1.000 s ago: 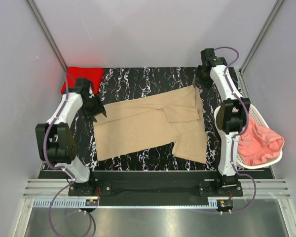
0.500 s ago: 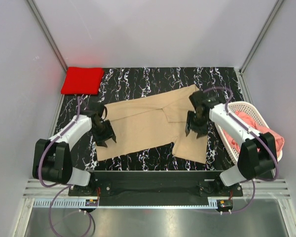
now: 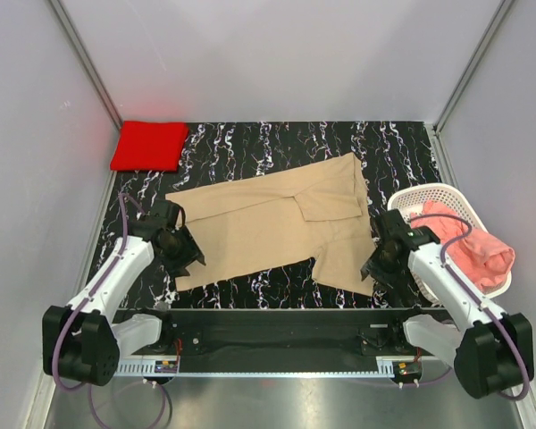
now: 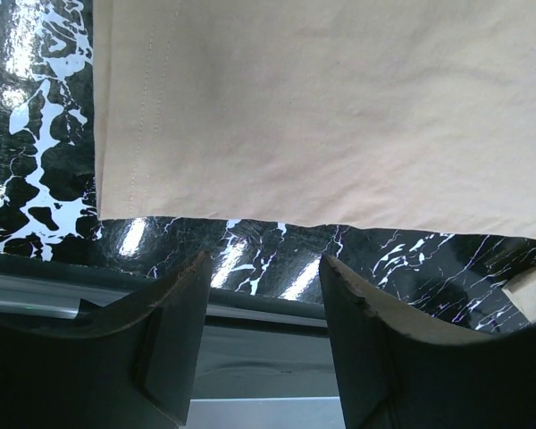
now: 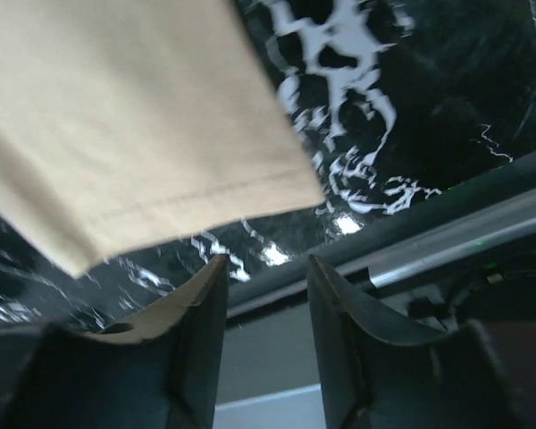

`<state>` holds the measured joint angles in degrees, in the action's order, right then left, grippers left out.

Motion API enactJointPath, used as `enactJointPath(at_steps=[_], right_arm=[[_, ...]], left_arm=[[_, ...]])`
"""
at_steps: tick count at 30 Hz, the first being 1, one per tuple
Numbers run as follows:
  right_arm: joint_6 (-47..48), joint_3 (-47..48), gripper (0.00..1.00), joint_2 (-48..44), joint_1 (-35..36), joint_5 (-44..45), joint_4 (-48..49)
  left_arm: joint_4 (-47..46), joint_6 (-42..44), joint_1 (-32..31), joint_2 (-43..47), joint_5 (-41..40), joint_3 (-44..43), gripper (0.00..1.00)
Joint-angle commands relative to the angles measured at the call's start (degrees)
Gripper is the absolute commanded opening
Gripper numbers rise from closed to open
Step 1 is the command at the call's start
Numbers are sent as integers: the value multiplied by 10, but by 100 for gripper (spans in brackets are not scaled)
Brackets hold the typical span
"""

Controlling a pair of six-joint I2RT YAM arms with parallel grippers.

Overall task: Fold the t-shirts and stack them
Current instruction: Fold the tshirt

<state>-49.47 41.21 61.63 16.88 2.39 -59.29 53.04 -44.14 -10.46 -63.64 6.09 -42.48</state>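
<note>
The tan t-shirt [image 3: 277, 223] lies spread flat, partly folded, in the middle of the black marbled table [image 3: 277, 143]. A folded red t-shirt [image 3: 149, 146] rests at the back left corner. The pink t-shirt [image 3: 478, 255] is heaped in the white basket [image 3: 420, 192]. My left gripper [image 3: 189, 255] hovers at the tan shirt's near left corner, open, with nothing between its fingers [image 4: 174, 331]; the tan cloth [image 4: 322, 107] lies just beyond them. By the near right corner my right gripper [image 3: 372, 265] also stands open and empty, the tan hem [image 5: 116, 125] ahead of its fingertips [image 5: 210, 304].
The white lattice basket sits at the table's right edge, close to the right arm. A dark rail and metal frame [image 3: 277, 344] run along the near edge, just under both grippers. Grey walls enclose the back and sides.
Both arms have swung back toward the near edge. The left gripper went to the tan shirt's near left corner, the right one off the shirt to its near right corner, its jaws slightly narrower.
</note>
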Motion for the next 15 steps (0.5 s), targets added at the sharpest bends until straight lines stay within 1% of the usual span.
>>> enactJointPath(at_steps=[1, 5, 7, 10, 13, 15], right_arm=[[-86, -54, 46, -36, -52, 10, 50], [-98, -103, 45, -37, -71, 19, 103], [-122, -103, 47, -17, -71, 30, 100], [-138, -94, 46, 8, -71, 37, 95], [-144, -89, 45, 12, -71, 66, 99], [-147, -86, 42, 20, -70, 74, 96]], left_arm=[[-7, -9, -1, 15, -4, -5, 57], [-15, -2, -1, 15, 2, -2, 56], [-13, -1, -1, 13, 2, -7, 56], [-13, 2, 1, 12, -1, -16, 56], [-12, 6, 6, 6, -1, -28, 56], [-12, 8, 11, 2, 2, -30, 56]])
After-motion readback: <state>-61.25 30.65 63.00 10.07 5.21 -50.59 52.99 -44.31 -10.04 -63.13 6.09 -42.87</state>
